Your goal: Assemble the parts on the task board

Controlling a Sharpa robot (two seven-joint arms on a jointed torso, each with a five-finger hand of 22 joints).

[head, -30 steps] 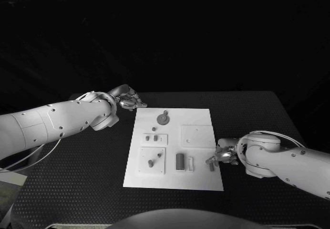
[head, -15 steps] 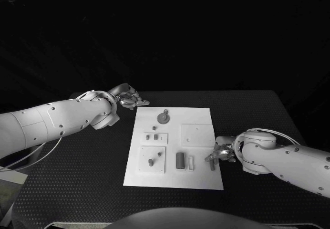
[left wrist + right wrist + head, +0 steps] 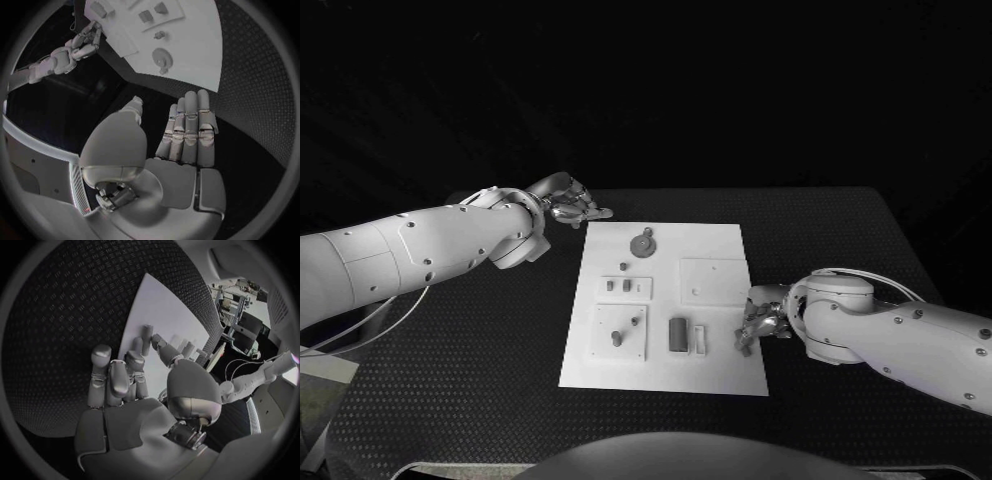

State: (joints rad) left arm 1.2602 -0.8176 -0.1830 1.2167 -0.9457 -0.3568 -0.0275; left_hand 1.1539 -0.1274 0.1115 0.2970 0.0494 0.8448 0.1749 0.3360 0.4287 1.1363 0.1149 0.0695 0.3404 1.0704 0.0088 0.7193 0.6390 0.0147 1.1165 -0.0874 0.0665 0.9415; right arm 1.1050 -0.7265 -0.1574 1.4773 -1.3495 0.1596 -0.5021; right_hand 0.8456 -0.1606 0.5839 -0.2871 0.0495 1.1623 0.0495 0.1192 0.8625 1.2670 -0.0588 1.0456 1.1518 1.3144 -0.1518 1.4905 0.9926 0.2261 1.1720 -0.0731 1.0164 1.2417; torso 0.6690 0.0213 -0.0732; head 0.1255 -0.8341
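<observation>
At the far left corner of the board [image 3: 714,372], my left hand [image 3: 570,207] hovers over the table [image 3: 473,350], fingers straight and together, holding nothing. Moving right, I see several parts standing in the board, including a round part [image 3: 642,246] and a dark block [image 3: 678,335]. At the right edge, my right hand [image 3: 759,320] reaches a peg [image 3: 744,345]; I cannot tell whether it grips. I judge assembly unfinished.

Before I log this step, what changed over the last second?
The right hand has barely moved at the right edge of the task board, by the small grey part lying there; whether its fingers touch it is unclear. The left hand stays off the board's far left corner, holding nothing. The parts on the board have not moved.
</observation>
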